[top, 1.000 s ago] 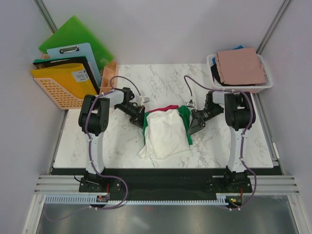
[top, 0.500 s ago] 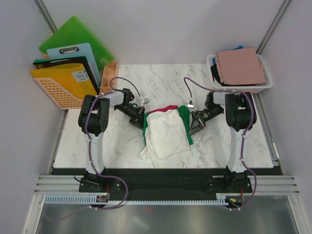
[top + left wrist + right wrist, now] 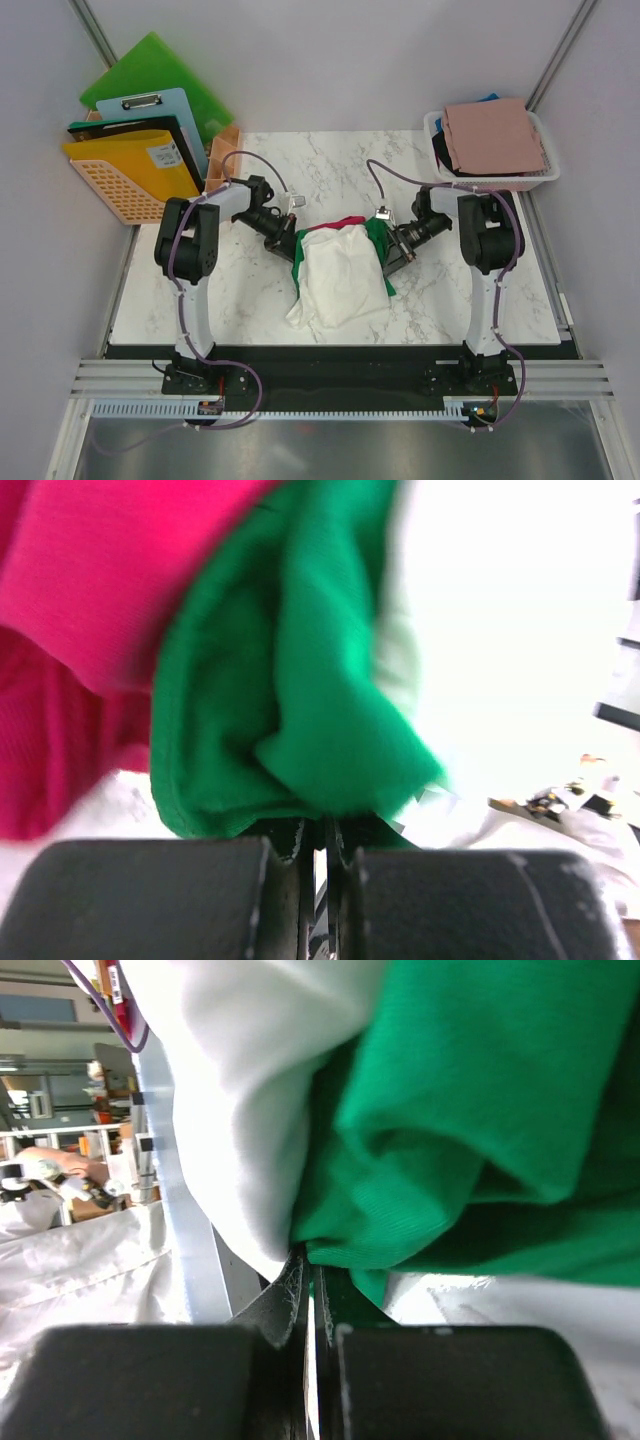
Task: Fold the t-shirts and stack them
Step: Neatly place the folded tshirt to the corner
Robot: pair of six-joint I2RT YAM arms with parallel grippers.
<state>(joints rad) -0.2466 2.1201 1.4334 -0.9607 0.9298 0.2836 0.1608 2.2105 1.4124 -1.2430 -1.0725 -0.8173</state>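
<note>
Seen from above, two black-and-white robot arms rise from a dark rail at the near edge of a white, marble-patterned counter (image 3: 330, 165), with thin purple cables looping along them. Between the arms, a little way in from that edge, lies a soft, rumpled pile of t-shirts. The cream-white t-shirt (image 3: 338, 280) is on top, matte and loosely creased, roughly rectangular, with one corner trailing toward the near left. A green t-shirt (image 3: 377, 234) shows beneath it as a strip along the right side and a sliver on the left. A red t-shirt (image 3: 342, 221) peeks out at the far edge.

The left end effector (image 3: 288, 243) reaches into the pile's far left corner. Its wrist camera shows the dark fingers pressed together on a bunched fold of the green t-shirt, with red cloth beside it. The right end effector (image 3: 390, 256) meets the pile's right side, its fingers likewise pinched closed on a fold of fine green knit, with white cloth touching alongside.

Farther back on the right, a white plastic mesh basket (image 3: 545, 172) holds a flat, folded dusty-pink t-shirt (image 3: 493, 135) over black and blue cloth. At the far left, an orange lattice basket (image 3: 105, 195) holds a yellow folder (image 3: 120, 150), a pale blue clipboard (image 3: 165, 110) with a metal clip, and stiff green boards (image 3: 150, 65). A small label (image 3: 166, 154) on the yellow folder is too small to read
</note>
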